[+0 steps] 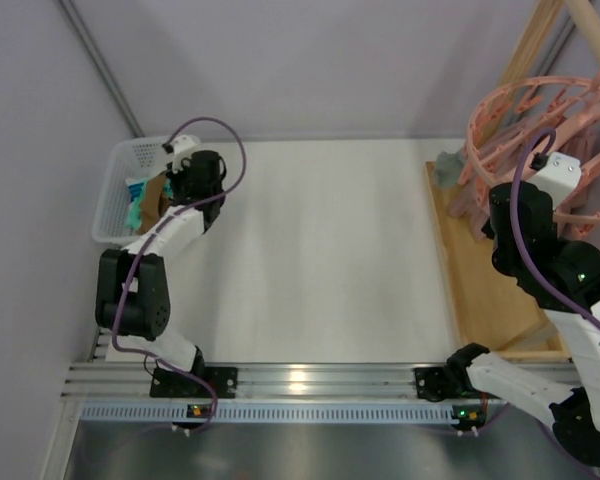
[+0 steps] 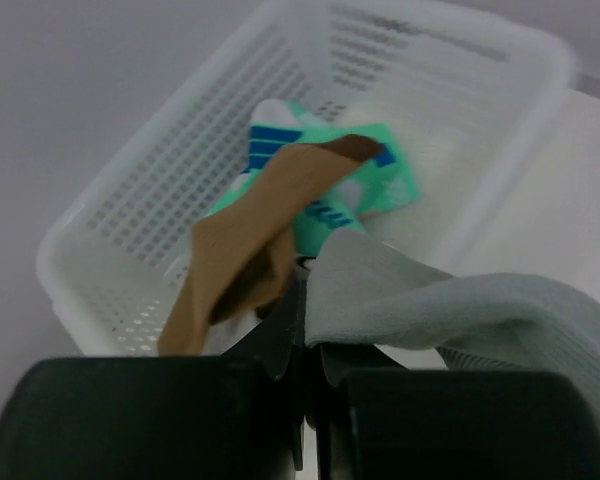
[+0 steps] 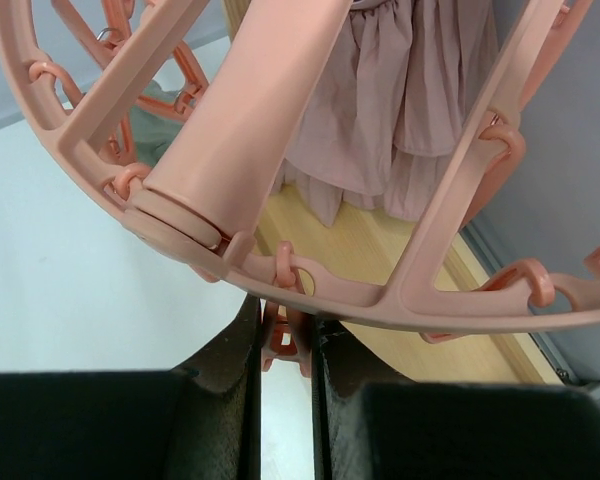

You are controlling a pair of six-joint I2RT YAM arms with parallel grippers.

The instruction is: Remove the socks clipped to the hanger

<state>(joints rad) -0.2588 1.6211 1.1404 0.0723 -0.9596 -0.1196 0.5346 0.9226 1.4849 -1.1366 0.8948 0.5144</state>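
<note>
Over basket [image 2: 80, 230], left claw [image 2: 302, 330] pinches grey sock [image 2: 460, 310].

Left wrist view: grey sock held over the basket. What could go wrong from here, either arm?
1. The grey sock trails right of the left jaws, toward the basket rim; released here, it might land half outside.
2. The right jaws pinch a clip under the hanger ring with no sock visible in it; pulling could just swing the hanger.
</note>
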